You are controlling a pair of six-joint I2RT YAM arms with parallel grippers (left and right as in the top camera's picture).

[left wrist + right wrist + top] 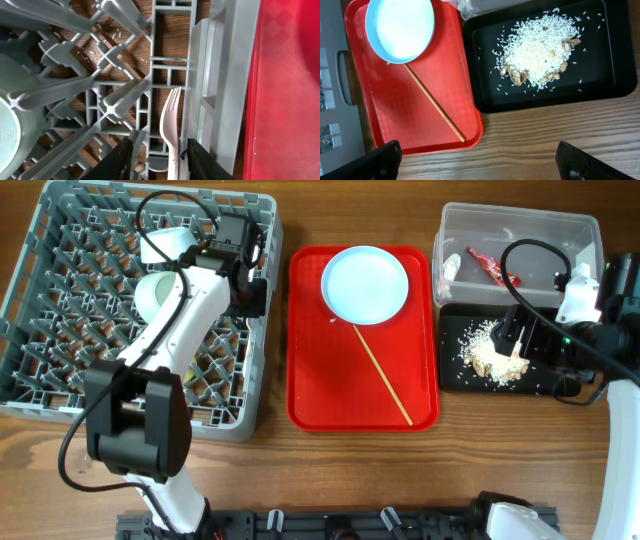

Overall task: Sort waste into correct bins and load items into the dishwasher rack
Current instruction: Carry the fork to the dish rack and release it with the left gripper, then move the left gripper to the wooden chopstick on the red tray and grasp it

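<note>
The grey dishwasher rack [60, 330] holds the pale green bowl [152, 290] and the small white bowl [165, 242]. My left gripper [160, 160] is open low at the rack's right side [220, 75]. The white fork [170, 125] lies between its fingers on the rack grid, and the green bowl [10, 125] sits to the left. My right gripper [477, 162] is open and empty above the table, near the black tray [485, 95] of rice leftovers [535, 45]. The white plate [365, 284] sits on the red tray. The clear tub [560, 235] holds the red wrapper [490, 266] and white scrap [450, 270].
The flat red tray [340, 380] lies between the rack and the bins, with a thin wooden stick [382, 375] on it. A few rice grains lie on the table under the rack [107, 32]. The left arm reaches across the rack's middle.
</note>
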